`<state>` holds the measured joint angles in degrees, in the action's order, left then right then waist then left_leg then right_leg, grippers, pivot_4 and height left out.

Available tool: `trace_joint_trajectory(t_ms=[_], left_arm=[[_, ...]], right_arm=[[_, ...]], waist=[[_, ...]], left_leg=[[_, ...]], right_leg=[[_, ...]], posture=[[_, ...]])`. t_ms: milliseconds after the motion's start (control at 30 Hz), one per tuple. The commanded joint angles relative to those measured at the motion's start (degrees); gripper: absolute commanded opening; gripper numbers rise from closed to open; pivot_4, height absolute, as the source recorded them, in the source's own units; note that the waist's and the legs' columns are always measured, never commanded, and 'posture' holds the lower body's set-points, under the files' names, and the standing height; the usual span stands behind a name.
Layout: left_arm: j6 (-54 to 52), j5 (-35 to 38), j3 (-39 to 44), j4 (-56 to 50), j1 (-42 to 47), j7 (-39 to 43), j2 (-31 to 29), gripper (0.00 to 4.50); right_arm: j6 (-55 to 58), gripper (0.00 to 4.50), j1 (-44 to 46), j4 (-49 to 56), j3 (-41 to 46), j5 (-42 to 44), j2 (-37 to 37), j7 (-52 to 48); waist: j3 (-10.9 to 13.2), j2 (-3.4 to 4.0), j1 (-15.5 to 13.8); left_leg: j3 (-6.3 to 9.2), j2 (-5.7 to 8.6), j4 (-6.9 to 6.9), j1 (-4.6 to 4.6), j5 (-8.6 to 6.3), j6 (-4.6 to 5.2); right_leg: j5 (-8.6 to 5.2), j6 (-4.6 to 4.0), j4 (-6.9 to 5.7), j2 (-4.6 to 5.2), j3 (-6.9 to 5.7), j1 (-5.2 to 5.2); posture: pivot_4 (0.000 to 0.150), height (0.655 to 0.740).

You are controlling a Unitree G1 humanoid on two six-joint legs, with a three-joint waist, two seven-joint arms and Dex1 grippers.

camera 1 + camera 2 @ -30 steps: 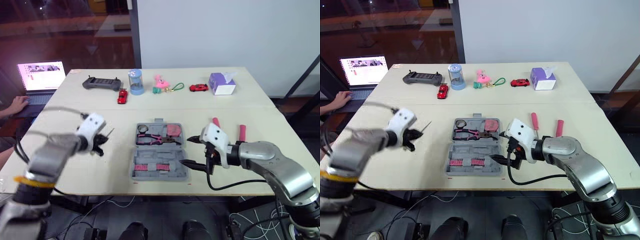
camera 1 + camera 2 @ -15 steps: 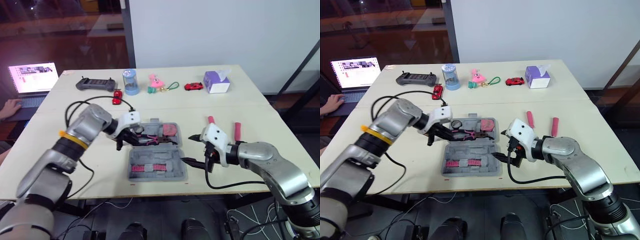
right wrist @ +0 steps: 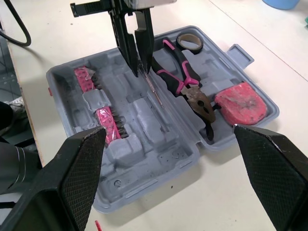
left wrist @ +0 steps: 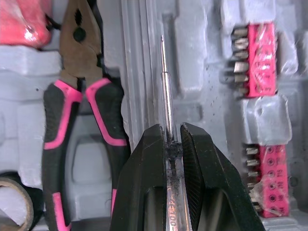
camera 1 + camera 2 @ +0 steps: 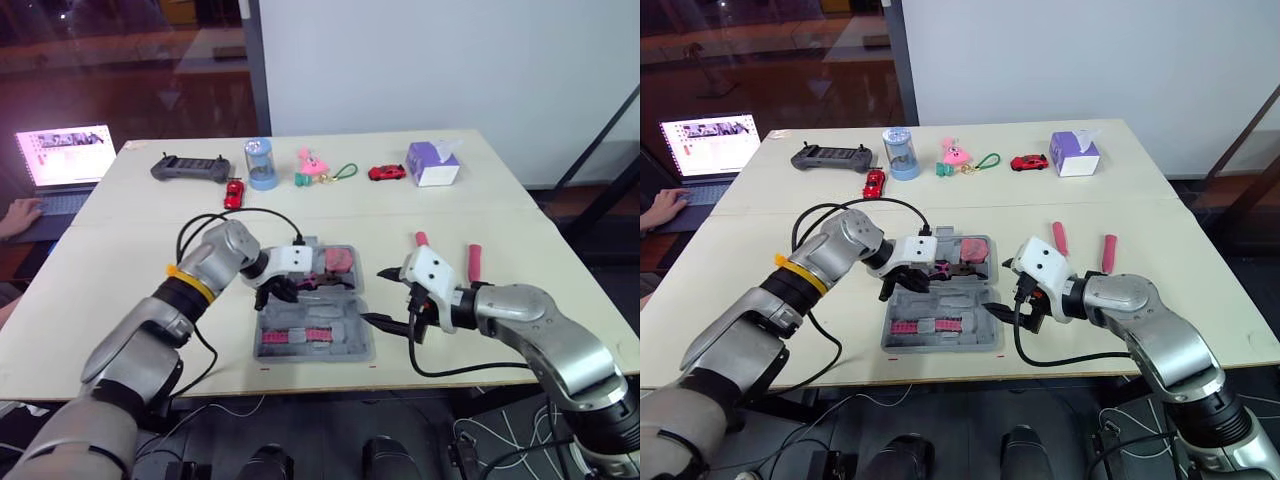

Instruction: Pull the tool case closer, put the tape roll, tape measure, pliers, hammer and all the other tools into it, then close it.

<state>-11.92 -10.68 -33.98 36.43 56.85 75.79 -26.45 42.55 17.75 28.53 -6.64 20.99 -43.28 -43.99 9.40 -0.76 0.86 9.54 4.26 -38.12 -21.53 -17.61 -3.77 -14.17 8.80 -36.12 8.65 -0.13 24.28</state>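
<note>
The left gripper is seen clamped on a thin screwdriver, the clear handle being pinched between the two black fingers with the bare metal shaft pointing out past them. In the head views, a second ago this gripper was held over bare table well to the left of the frame; half a second ago it had been brought to the upper left corner of the tool case; now it is placed over the middle of the case, at the centre of the frame. The shaft is held just above the ridge between the two halves of the case. The right gripper has been kept where it was, spread wide just beside the right edge of the case.

The case is grey and is laid open flat. In its far half the pliers, the tape roll and the red tape measure are seated in moulded recesses. In the near half pink bit strips are held. Two pink-handled tools are left on the table right of the case
</note>
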Motion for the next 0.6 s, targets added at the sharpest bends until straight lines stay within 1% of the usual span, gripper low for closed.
trace_joint_trajectory(t_ms=[33, 233, 400, 600], left_arm=[[1.45, -1.71, 0.26, 0.37, 1.84, 0.26, 0.81, 0.01], [0.48, -3.72, 0.13, 1.31, 2.76, 0.84, 2.81, 0.01], [2.52, -5.76, -0.39, 3.41, 2.79, 0.29, 3.72, 0.01], [3.29, -6.56, 0.06, 3.98, 2.78, 0.14, 4.84, 0.01]], right_arm=[[0.05, 4.50, -0.27, 2.68, 0.38, 0.39, 0.59, 0.66], [0.67, 4.50, -0.69, 3.41, 0.14, 0.32, 1.62, 1.74], [1.40, 4.50, -1.29, 4.47, 0.37, 0.57, 1.94, 2.44], [1.99, 4.50, -1.75, 5.03, 0.72, 0.63, 1.93, 2.91]], waist=[[0.00, 0.00, -0.09], [0.00, 0.00, -0.02], [0.00, 0.00, 0.12], [0.00, 0.00, -0.07]], left_leg=[[0.00, 0.00, -0.01, 0.00, 0.00, 0.00], [0.00, 0.01, -0.02, 0.01, 0.00, 0.00], [0.00, 0.00, -0.01, 0.03, 0.00, 0.00], [0.00, 0.01, -0.02, 0.04, 0.00, 0.00]], right_leg=[[0.00, 0.00, -0.01, 0.00, 0.00, 0.00], [0.00, 0.01, -0.02, 0.00, 0.00, -0.01], [0.00, 0.01, -0.02, -0.01, 0.00, -0.01], [0.00, 0.01, -0.03, 0.00, 0.00, -0.04]], posture=[[0.150, 0.7400], [0.150, 0.7400], [0.150, 0.7400], [0.150, 0.7400]])
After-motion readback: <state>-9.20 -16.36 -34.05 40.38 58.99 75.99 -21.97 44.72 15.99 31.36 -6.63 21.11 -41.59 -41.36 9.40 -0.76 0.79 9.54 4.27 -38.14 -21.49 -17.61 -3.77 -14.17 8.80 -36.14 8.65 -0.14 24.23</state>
